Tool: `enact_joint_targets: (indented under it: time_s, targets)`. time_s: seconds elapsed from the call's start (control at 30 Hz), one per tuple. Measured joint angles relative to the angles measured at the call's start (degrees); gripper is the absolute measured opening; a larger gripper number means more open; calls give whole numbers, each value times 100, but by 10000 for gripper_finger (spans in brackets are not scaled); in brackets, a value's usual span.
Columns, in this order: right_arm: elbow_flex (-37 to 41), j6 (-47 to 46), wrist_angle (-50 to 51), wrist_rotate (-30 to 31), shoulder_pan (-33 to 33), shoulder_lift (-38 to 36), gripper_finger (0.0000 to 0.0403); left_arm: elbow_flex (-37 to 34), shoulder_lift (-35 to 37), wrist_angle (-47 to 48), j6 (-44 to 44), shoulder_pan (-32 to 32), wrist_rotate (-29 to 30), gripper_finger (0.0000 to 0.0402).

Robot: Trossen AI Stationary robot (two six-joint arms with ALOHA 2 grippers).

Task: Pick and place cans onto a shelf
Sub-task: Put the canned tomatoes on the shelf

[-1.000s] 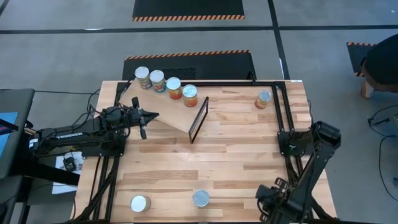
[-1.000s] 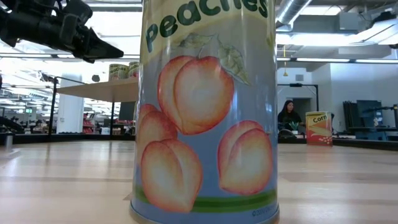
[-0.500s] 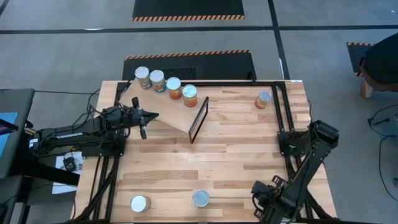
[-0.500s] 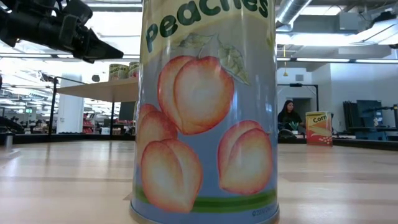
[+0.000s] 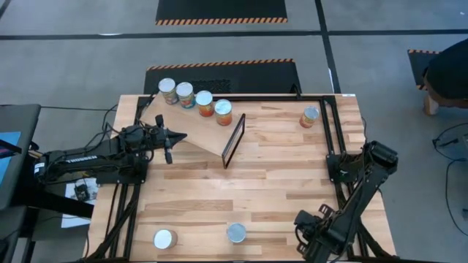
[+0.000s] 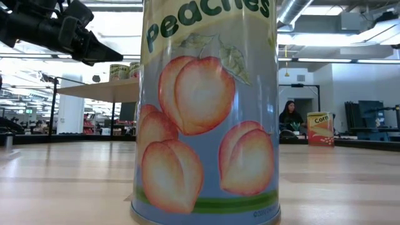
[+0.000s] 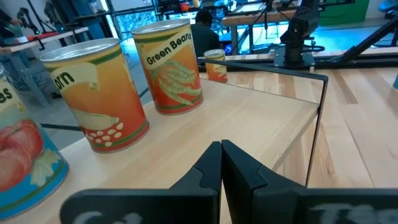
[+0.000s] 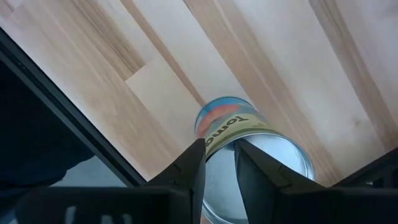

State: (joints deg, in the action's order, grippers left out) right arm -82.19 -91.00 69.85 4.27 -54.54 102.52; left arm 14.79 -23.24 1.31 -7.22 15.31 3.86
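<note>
Right gripper (image 8: 217, 163) has shifted left and hovers over a silver-lidded tomato can (image 8: 249, 146) (blue-orange label); left gripper (image 7: 221, 165) clenched.

Setting: open-plan robotics lab or workshop hall. Evidence: grey sealed concrete floor (image 5: 73, 66) marked with black lines; black floor mats edged in orange-and-black hazard stripes (image 5: 221, 10); slatted light wooden worktable (image 5: 241, 190) on a black metal frame; exposed silver ceiling ducts (image 6: 294, 9) and strip lighting; further workbenches and equipment racks (image 6: 369, 122) in the background; a seated person (image 6: 290, 115) at a distant desk.
</note>
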Motion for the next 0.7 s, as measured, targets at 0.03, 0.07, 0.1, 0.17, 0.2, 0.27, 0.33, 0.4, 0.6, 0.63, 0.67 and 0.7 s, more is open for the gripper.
enact_joint_targets:
  time_s: [0.03,0.07,0.1,0.17,0.2,0.27,0.33,0.4,0.6,0.63,0.67,0.7]
  targets:
    - [0,0,4,0,0,0,109,0,1,18,0,0,0,0]
    - [0,2,6,0,0,-2,109,0,2,40,1,0,0,0]
    - [0,2,8,0,0,-2,109,0,2,64,1,0,0,0]
    - [0,54,12,1,20,-2,109,0,0,94,2,0,0,0]
    - [0,113,15,0,31,-2,109,0,0,93,6,0,0,0]
    - [0,243,25,2,38,-2,108,0,1,93,23,0,0,0]
    - [0,378,45,2,66,-2,103,0,1,93,27,0,0,0]
    - [0,508,56,4,70,-2,90,0,0,93,45,0,0,0]
    - [0,1159,62,14,108,-6,16,0,1,110,153,0,1,0]
    - [0,1283,65,21,124,-10,10,0,0,120,187,0,2,0]
    - [-3,1420,69,20,143,-11,9,0,1,137,207,0,1,0]
    - [-11,1525,80,20,164,-11,11,0,2,164,231,0,0,0]
